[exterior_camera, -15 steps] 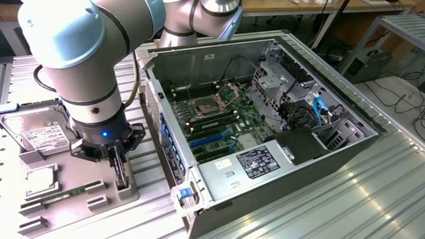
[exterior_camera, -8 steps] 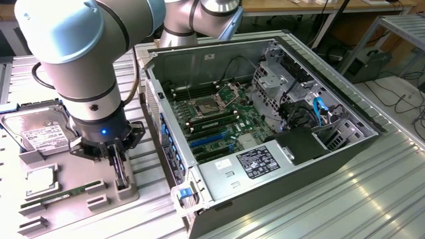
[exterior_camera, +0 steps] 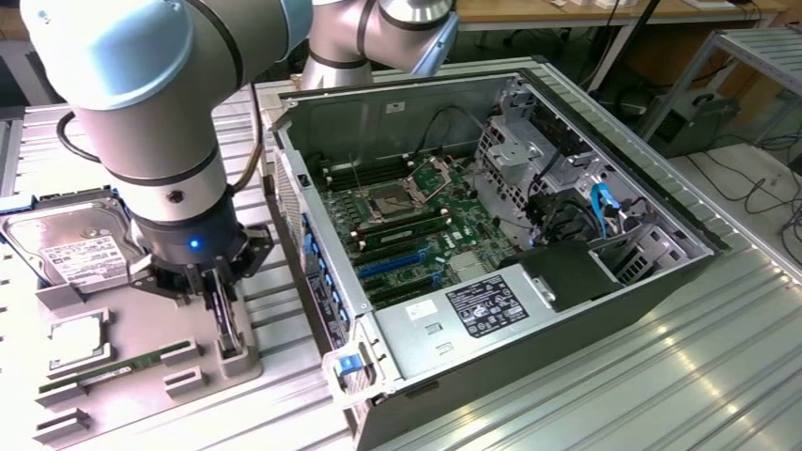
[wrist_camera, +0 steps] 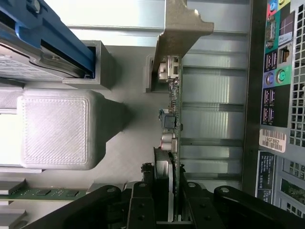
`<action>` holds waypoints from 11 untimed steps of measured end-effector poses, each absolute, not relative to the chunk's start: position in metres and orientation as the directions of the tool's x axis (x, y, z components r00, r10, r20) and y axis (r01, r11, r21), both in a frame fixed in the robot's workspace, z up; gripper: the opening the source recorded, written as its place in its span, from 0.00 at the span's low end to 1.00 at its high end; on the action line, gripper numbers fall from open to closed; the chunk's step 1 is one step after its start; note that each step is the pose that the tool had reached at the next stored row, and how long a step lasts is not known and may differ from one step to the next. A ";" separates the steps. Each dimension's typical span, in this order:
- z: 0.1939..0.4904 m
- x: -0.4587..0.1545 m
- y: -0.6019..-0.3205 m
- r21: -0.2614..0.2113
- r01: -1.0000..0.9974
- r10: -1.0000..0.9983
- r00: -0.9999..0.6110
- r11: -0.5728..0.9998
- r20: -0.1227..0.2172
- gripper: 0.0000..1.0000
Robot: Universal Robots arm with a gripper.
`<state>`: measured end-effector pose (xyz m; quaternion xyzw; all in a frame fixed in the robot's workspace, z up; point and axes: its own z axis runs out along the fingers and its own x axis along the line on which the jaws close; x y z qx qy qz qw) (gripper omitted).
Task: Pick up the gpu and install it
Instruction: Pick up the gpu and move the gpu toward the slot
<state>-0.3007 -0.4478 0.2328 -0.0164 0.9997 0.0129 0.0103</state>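
Right now gripper clamped on gpu, fingers pinching card on both faces. Card stands on edge at grey fixture tray, on edge nearest open PC case. Grasp made, card seemingly not clear of tray. Blue expansion slots empty: install not done.

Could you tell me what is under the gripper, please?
The gpu stands on edge on the grey tray, with its silver bracket at one end. The gripper is closed on it. The gpu's lower edge, where it meets the tray, is covered by the walls of its grey holder.
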 end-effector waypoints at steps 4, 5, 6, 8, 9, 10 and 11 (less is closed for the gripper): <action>0.236 -0.301 -0.448 0.025 -0.033 -0.033 -0.999 0.999 -0.021 0.28; 0.236 -0.301 -0.448 0.025 -0.033 -0.033 -0.999 0.999 -0.021 0.28; 0.238 -0.301 -0.448 0.025 -0.033 -0.033 -0.999 0.999 -0.021 0.28; 0.239 -0.301 -0.448 0.025 -0.033 -0.033 -0.999 0.999 -0.021 0.28; 0.240 -0.301 -0.448 0.025 -0.033 -0.033 -0.999 0.999 -0.021 0.28; 0.240 -0.301 -0.448 0.025 -0.033 -0.033 -0.999 0.999 -0.021 0.28; 0.241 -0.301 -0.448 0.025 -0.033 -0.033 -0.999 0.999 -0.021 0.28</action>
